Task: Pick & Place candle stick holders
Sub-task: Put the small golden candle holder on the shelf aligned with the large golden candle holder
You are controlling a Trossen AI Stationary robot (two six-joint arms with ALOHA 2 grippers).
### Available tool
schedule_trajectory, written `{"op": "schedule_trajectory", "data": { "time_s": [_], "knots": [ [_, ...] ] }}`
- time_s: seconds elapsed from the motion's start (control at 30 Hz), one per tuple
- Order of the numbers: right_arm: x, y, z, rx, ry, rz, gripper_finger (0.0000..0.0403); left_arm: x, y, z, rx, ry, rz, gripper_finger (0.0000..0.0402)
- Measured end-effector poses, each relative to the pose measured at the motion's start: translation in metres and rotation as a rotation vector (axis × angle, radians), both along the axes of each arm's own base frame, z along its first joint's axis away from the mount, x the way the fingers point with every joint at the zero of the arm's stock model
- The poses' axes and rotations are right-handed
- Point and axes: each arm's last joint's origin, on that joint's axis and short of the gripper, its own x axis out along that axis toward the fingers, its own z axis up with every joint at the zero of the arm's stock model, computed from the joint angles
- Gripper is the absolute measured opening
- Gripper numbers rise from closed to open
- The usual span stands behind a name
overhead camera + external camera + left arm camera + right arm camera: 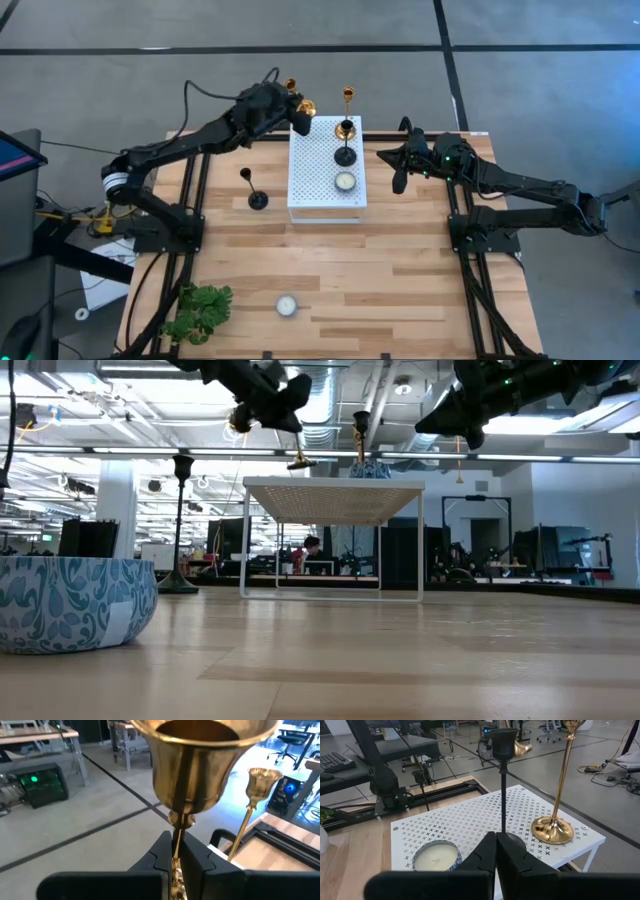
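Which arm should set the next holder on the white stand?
Left. Its hand is already shut on a gold holder beside the white stand. The right hand hovers shut and holds nothing.

Glossy brass-like candle stick holder (200,767), seemingly metal
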Motion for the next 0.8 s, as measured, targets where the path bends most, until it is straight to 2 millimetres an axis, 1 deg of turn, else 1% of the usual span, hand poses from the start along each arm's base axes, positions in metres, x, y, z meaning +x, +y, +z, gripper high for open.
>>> {"op": "schedule_trajectory", "data": {
  "time_s": [0.27, 0.8],
  "knots": [
    [0.0, 0.0, 0.0, 0.0, 0.0, 0.0, 0.0, 0.012, 0.003, -0.012, -0.068, 0.0, -0.061, 0.0015],
    [0.0, 0.0, 0.0, 0.0, 0.0, 0.0, 0.0, 0.033, 0.009, -0.036, -0.122, 0.062, -0.068, 0.0015]
  ]
}}
